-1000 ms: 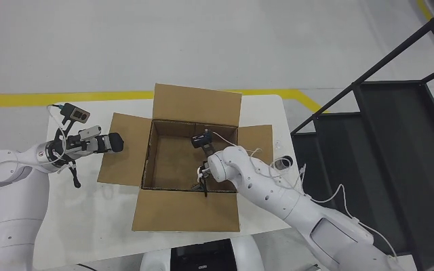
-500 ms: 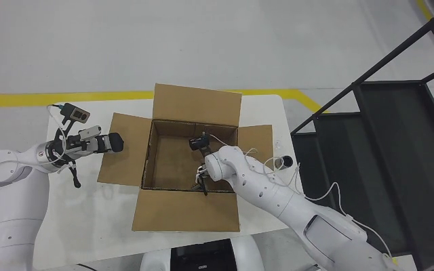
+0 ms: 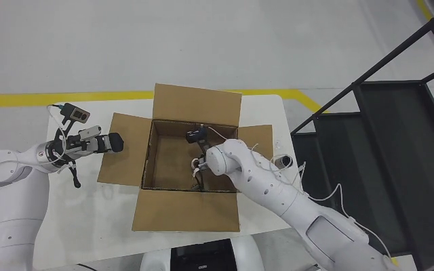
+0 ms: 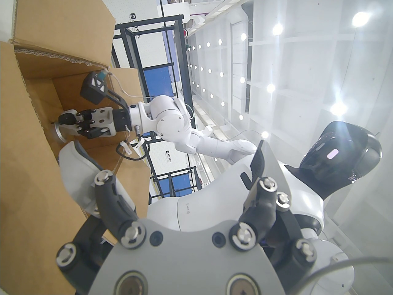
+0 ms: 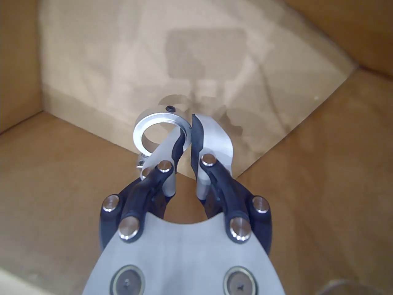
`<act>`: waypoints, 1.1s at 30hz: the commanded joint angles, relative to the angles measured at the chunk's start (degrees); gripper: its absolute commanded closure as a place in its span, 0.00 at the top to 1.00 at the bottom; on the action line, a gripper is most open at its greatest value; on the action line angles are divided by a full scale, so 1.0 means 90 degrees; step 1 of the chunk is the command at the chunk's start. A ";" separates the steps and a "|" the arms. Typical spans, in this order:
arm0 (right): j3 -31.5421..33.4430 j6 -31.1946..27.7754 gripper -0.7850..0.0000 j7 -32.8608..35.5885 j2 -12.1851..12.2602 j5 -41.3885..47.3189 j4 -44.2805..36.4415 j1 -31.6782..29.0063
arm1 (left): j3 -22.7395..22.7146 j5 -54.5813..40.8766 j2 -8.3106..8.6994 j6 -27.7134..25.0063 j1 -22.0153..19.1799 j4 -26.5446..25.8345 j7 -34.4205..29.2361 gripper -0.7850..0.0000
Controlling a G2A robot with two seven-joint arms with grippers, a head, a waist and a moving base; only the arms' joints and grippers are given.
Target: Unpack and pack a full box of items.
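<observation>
An open cardboard box (image 3: pixel 196 103) stands mid-table with its flaps spread. My right gripper (image 3: pixel 197 172) is down inside it, near the front wall. In the right wrist view that gripper (image 5: pixel 186 136) is shut on the wall of a silver metal ring (image 5: pixel 144 125), held a little above the bare box floor (image 5: pixel 107 56). The left wrist view shows the same ring (image 4: pixel 57 132) at the tips of the right gripper (image 4: pixel 66 123). My left gripper (image 3: pixel 114 143) hovers outside the box beside its left flap, open and holding nothing, with its fingers (image 4: pixel 73 167) spread wide.
The white table (image 3: pixel 88 217) has bare room left of and in front of the box. A small white object (image 3: pixel 285 161) lies near the table's right edge. A dark stair frame (image 3: pixel 380 129) stands off to the right.
My right gripper has shifted slightly toward the far side of the box and has now shut on the ring. The left arm has kept still.
</observation>
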 commanded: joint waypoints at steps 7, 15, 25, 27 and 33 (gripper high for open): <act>0.1458 -0.0555 0.00 0.0632 0.0393 0.0408 -0.1823 -0.0768 | 0.0000 0.0000 0.0000 0.0000 0.0000 0.0000 0.0000 1.00; 0.3151 -0.1019 0.00 0.1077 0.0722 0.1032 -0.3466 -0.1782 | 0.0000 0.0000 0.0000 0.0000 0.0000 0.0000 0.0000 1.00; 0.5039 -0.0678 0.00 0.1221 0.1003 0.0482 -0.4981 -0.3150 | 0.0000 0.0000 0.0000 0.0000 0.0000 0.0000 0.0000 1.00; 0.5202 -0.0688 0.00 0.1229 0.1030 0.0441 -0.5086 -0.3359 | 0.0000 0.0000 0.0000 0.0000 0.0000 0.0000 0.0000 1.00; 0.5232 -0.0711 0.00 0.1224 0.1036 0.0475 -0.5106 -0.3409 | 0.0000 0.0000 0.0000 0.0000 0.0000 0.0000 0.0000 1.00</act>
